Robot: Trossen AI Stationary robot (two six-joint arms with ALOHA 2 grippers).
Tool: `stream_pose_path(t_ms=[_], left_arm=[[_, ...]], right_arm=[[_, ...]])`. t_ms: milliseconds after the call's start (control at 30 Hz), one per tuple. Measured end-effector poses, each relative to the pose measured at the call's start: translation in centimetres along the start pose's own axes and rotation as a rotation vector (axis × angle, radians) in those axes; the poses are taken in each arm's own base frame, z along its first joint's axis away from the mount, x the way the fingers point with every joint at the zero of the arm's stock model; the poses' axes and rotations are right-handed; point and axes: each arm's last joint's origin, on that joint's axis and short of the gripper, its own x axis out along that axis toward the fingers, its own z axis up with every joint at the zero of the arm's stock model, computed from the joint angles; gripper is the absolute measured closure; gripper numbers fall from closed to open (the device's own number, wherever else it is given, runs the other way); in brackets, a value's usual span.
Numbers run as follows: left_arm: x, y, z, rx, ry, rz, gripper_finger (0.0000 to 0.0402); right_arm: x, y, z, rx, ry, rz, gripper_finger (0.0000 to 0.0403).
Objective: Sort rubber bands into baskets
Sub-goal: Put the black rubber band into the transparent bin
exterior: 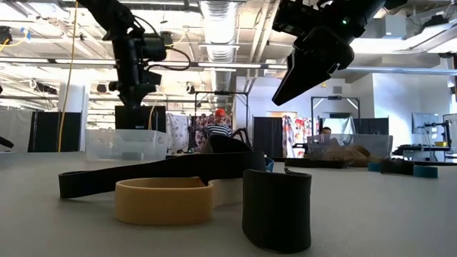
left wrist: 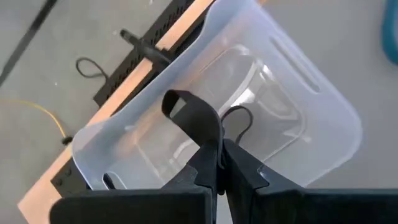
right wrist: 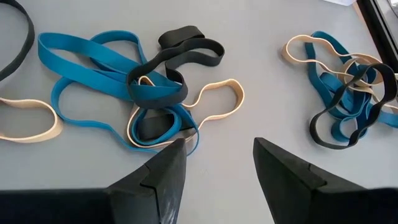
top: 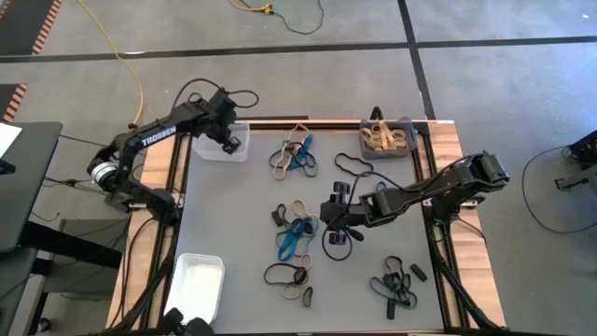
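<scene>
Left gripper [left wrist: 219, 163] clamped on a black band [left wrist: 194, 118], hanging directly over the clear basket [top: 220, 149] at the table's far left corner; drop path straight down. Right gripper [right wrist: 217, 165] spread open and empty above mid-table, nearest the blue-black-tan tangle [right wrist: 134, 87] just ahead of its fingertips, long axis running roughly along the jaw line. Tan bands [top: 384, 138] already in the grey basket [top: 408, 126], far right corner; white basket [top: 201, 280], near left corner. Pinched loop clear only from the left wrist; overhead gave layout alone.
</scene>
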Motion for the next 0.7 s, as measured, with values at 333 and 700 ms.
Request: stream_pose_path(t_ms=[333,700], left_arm=[[0.99,0.85,-0.28,-0.019,0.058,-0.016,0.0360],[0.97,0.96,-0.30,-0.033,0.063,0.027,0.0271]], right_arm=[[0.00,0.00,-0.01,-0.002,0.001,0.000,0.0186],[0.00,0.00,-0.01,0.000,0.001,0.000,0.0186]])
